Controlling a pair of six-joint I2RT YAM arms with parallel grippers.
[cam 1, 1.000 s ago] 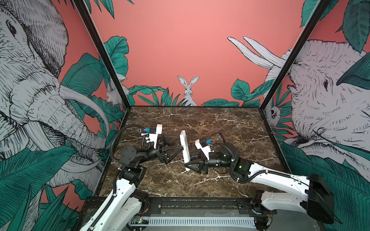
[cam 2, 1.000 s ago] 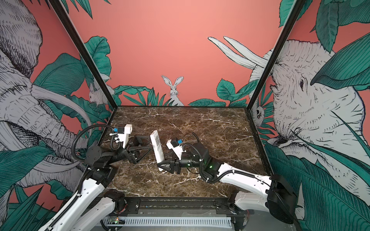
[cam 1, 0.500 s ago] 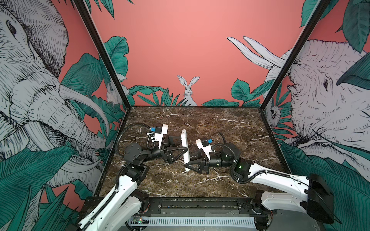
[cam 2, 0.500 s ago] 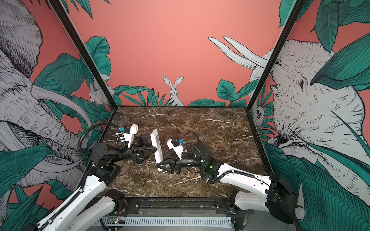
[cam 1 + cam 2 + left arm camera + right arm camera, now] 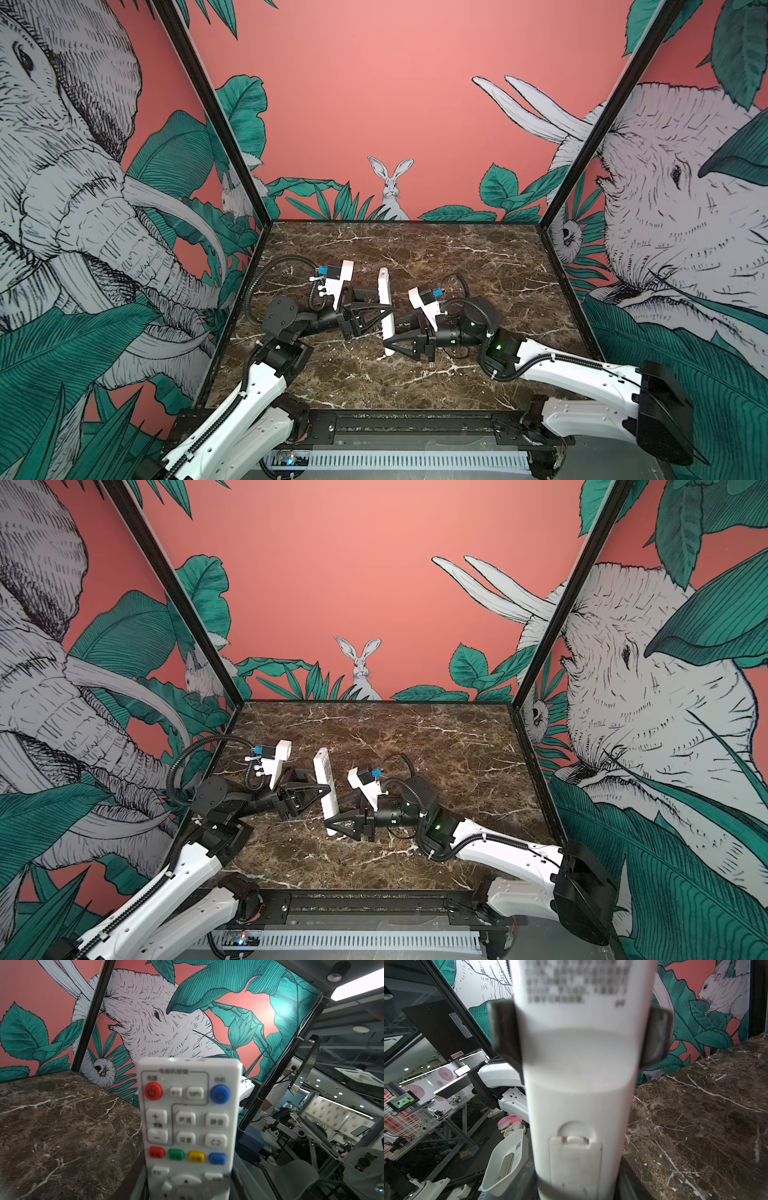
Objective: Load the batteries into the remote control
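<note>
Remote (image 5: 384,307), upright at the centre of the counter (image 5: 457,257), is clamped by left fingers (image 5: 503,1034) from 9 o'clock and right fingers (image 5: 392,341) from 3 o'clock, presumably to pass it from right to left. Its closed cover (image 5: 575,1163) faces 3 o'clock; batteries unseen.

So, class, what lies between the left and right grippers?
The remote control, roughly upright, gripped by left gripper and right gripper; both top views show it.

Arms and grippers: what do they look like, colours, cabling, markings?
The left arm and right arm have white links and black joints. The left gripper and right gripper are black, with triangular open-frame jaws, each topped by a white camera mount with a blue tag. A ribbed black cable loops over the left arm; a green light glows on the right.
</note>
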